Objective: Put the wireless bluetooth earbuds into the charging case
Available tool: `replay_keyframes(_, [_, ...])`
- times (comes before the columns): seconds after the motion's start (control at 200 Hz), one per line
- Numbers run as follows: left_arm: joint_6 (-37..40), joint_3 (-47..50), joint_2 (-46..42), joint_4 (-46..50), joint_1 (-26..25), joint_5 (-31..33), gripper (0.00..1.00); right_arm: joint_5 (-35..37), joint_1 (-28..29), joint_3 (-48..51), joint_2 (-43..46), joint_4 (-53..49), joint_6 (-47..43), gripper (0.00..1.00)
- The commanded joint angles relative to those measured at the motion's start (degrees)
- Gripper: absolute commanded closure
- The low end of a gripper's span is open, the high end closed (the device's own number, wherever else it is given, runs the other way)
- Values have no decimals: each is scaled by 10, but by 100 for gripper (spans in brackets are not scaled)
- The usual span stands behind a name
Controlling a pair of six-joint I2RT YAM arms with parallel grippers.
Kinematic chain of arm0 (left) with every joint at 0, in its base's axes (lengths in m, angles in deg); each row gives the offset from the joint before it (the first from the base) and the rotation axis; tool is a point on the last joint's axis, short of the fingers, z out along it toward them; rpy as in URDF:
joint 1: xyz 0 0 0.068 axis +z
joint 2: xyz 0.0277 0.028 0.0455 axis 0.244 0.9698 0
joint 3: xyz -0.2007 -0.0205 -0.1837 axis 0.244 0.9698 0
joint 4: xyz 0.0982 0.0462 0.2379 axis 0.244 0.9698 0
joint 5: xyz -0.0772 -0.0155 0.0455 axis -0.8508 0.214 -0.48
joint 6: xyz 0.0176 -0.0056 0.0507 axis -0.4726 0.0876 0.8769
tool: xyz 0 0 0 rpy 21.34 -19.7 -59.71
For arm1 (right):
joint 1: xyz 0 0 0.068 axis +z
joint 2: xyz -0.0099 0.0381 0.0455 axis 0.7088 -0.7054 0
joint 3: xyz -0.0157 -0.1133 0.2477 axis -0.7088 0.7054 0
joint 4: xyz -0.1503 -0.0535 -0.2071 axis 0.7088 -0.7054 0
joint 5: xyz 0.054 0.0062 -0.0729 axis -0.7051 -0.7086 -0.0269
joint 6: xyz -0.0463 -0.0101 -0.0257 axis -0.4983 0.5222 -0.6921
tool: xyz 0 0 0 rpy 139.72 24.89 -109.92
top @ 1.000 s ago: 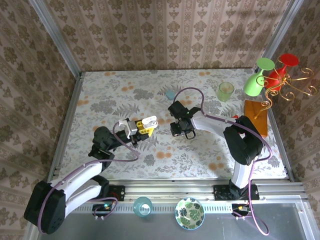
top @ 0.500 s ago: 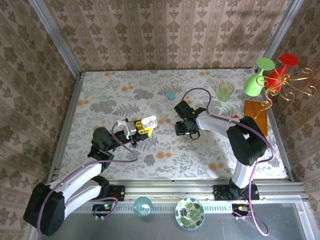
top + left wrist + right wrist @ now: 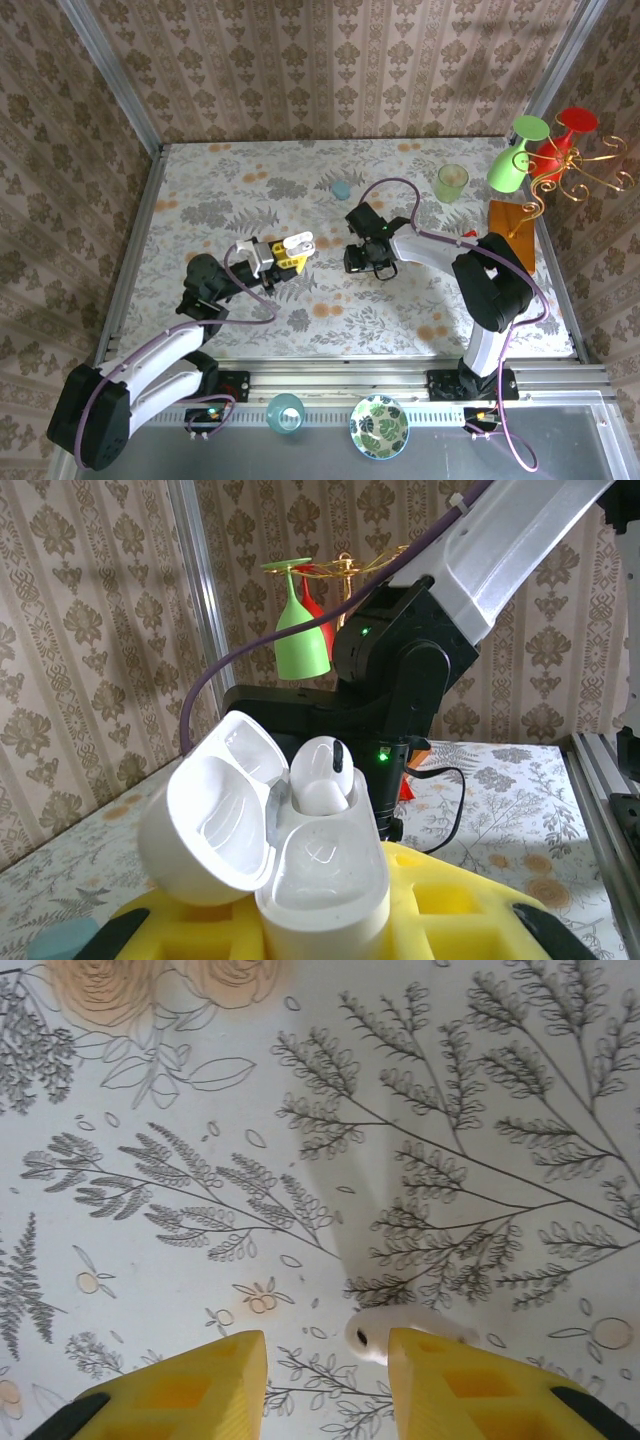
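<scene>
Right wrist: our right gripper (image 3: 325,1375), jaws apart; tiny white earbud (image 3: 385,1332) off-centre.
Left gripper (image 3: 320,925): clamping glossy white case (image 3: 322,875).
Risk: finger (image 3: 470,1390) knocks earbud away.

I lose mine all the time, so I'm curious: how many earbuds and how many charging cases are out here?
earbuds: 2 (seated earbud, loose earbud)
charging case: 1
total: 3
</scene>
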Motion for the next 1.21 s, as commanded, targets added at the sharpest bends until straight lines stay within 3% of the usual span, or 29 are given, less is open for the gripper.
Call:
replay_keyframes(0.0, [1,-16,8,-20,-5,-7,95,-28,4,3,-14,9,10,63])
replay_keyframes(0.35, [1,-18,16,-26,-6,-9,95,-13,7,-6,4,30,-12,57])
replay_keyframes(0.575, [6,-20,16,-21,-6,-8,95,8,-34,-30,-18,6,-55,49])
replay_keyframes(0.865, [6,-17,-4,-3,-6,-2,95,-33,-50,-40,-71,1,-67,45])
replay_keyframes(1.2, [9,-23,11,-12,-6,-8,95,-81,-35,32,-7,13,-40,47])
